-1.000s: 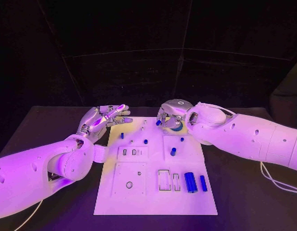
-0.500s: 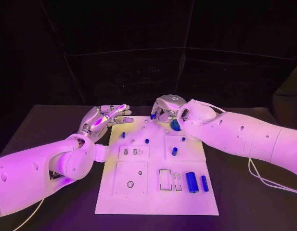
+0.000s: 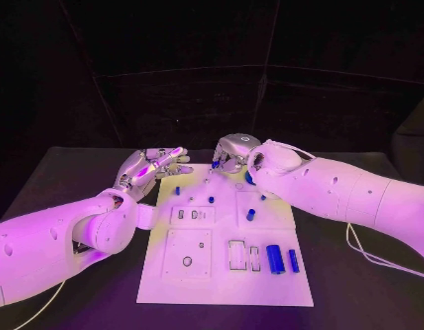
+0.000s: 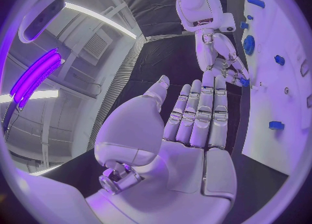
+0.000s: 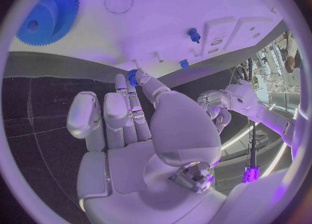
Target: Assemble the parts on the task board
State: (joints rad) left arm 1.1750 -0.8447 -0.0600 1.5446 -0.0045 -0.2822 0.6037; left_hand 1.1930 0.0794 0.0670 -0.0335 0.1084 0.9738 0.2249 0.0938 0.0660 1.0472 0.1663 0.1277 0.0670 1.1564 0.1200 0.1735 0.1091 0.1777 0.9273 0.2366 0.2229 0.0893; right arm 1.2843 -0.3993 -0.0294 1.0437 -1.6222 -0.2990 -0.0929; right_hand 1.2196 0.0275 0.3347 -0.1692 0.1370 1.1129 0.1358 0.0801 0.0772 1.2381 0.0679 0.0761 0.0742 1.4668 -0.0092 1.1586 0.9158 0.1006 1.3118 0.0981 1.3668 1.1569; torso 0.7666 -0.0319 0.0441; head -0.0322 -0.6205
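Observation:
The white task board (image 3: 222, 282) lies in the middle of the table. My right hand (image 3: 233, 157) hovers over the board's far edge and pinches a small blue gear (image 5: 133, 76) between thumb and fingertip. The left wrist view shows that hand (image 4: 218, 47) with the small gear (image 4: 242, 81) just above the board. A large blue gear (image 5: 49, 13) lies on the board beside it, mostly hidden under my right arm in the head view. My left hand (image 3: 152, 168) floats flat with straight fingers off the board's far left corner and holds nothing.
Two blue cylinders (image 3: 274, 259) (image 3: 291, 260) lie near the board's front right. Small blue pegs (image 3: 250, 214) (image 3: 211, 200) (image 3: 177, 190) stand in the far half. Rectangular slots (image 3: 234, 256) and a round hole (image 3: 187, 261) sit toward the front.
My right hand has drifted left and toward the board's far edge with the small gear still pinched. The left hand has barely moved.

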